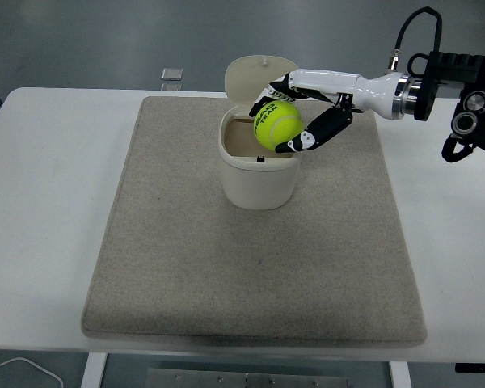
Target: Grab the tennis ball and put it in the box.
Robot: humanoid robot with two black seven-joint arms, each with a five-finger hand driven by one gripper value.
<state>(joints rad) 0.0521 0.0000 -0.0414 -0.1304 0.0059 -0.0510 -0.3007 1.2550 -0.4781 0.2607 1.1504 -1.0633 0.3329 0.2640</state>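
ball: one bright yellow-green felt tennis ball (277,125) with dark print on its upper left side, off the table, held above the open mouth of the box, over its right half
right hand: one black-and-white five-fingered robot hand (301,111) reaching in from the right edge, clamped on the ball
grip detail: fingers (270,90) curl over the ball's top and far side; thumb (309,137) presses from lower right; ball sits at the hand's left end, toward the fingertips
ball vs hand: ball inside the grasp, touching fingers and thumb; the side facing the camera is uncovered
right arm: white forearm shell, then black wrist hardware (457,85) with a black cable looping at top right
left hand: not visible
box: one cream rounded plastic box (259,176) standing upright on the mat's far half, near centre
lid: one cream round hinged lid (254,73) standing open behind the box, partly hidden by the hand
box inside: pale brown inner wall visible on the left; contents cannot tell
ball vs box: ball overlaps the box's right rim in this view; touching the rim or not, cannot tell
mat: one beige rectangular felt mat (186,267) covering the table's middle
table: one white table (40,202)
small item: one small grey square object (172,74) beyond the mat's far edge, left of the lid
cable: white cord (16,368) at bottom left, below the table's near edge
counts: 1 ball, 1 box, 1 lid, 1 mat, 1 hand visible
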